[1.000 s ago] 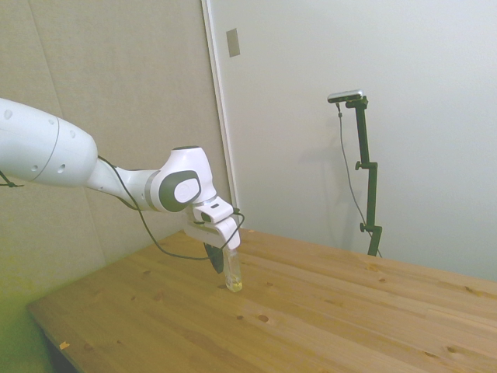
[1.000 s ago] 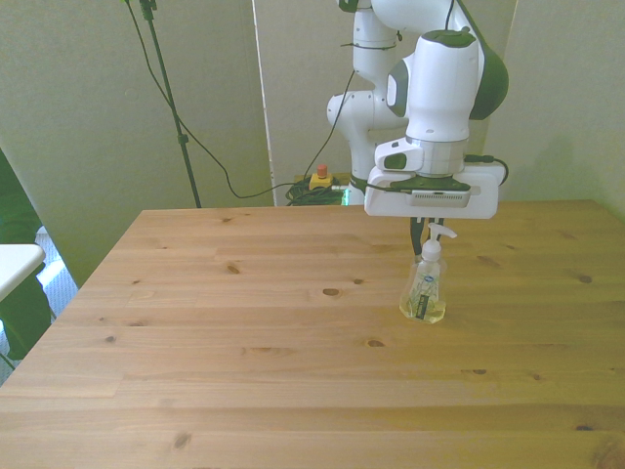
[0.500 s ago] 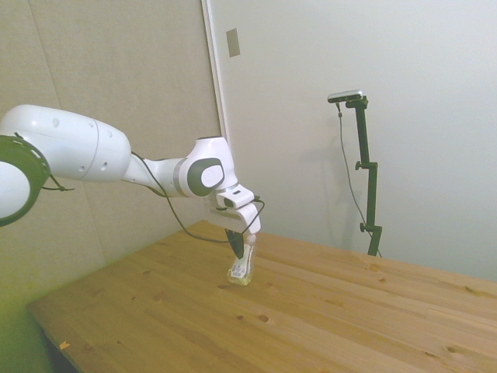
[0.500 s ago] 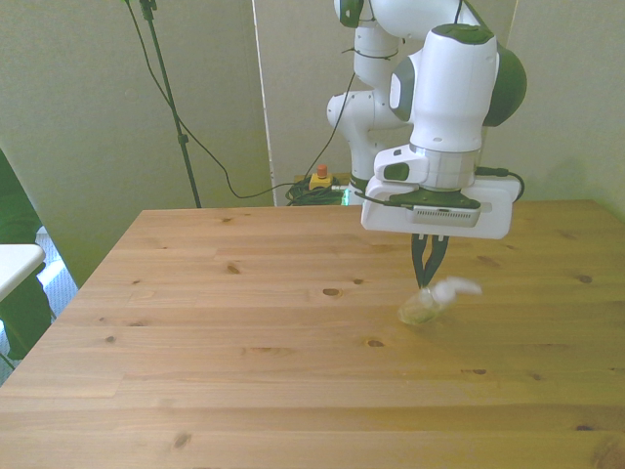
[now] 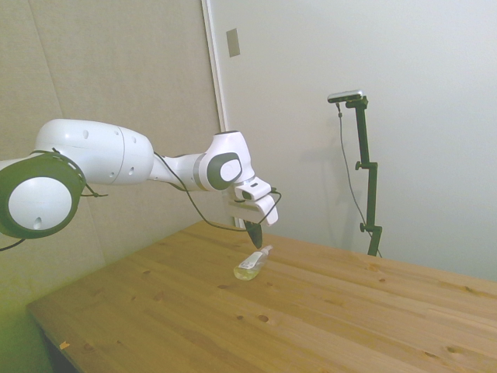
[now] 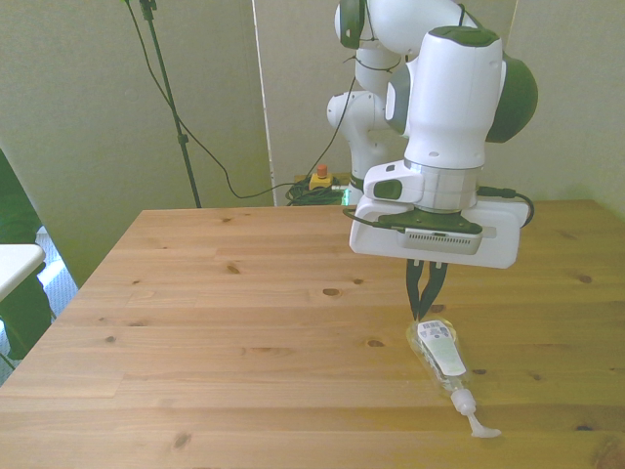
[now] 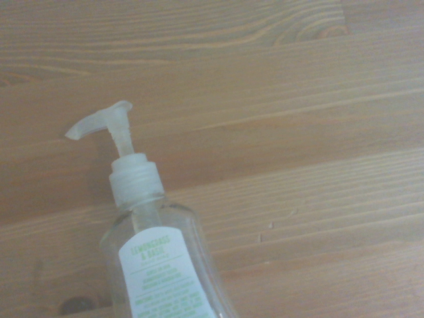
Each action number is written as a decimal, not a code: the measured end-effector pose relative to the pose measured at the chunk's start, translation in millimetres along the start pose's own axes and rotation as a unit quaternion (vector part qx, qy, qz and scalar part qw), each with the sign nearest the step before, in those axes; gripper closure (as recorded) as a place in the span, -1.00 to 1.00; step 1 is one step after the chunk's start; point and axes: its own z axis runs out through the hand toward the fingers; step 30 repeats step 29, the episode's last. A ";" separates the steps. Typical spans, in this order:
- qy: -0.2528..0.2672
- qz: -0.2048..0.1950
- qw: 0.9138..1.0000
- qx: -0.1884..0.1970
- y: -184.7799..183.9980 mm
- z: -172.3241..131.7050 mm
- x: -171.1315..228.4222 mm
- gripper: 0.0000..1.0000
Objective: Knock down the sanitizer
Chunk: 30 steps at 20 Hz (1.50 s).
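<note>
Clear plastic, the sanitizer (image 6: 441, 352) lies flat on the wooden bench (image 6: 225, 332), so you can judge it knocked down. Its long axis runs from the base, just under your claw (image 6: 425, 311), to the white nozzle (image 6: 476, 420) nearer the bench's front edge. Your claw's fingers are pinched together, holding nothing. Nothing else lies close by.

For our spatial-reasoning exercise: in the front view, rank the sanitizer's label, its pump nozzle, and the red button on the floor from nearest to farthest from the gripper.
1. Label, just below the gripper.
2. Pump nozzle, at the sanitizer's near end.
3. Red button, beyond the table's far edge.
</note>
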 end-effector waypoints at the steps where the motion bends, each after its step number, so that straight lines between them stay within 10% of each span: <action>1: 0.000 0.000 1.000 0.000 0.0 -0.5 -0.1 -1.00; 30: -0.024 -0.041 0.999 0.004 93.2 -31.1 -125.4 -1.00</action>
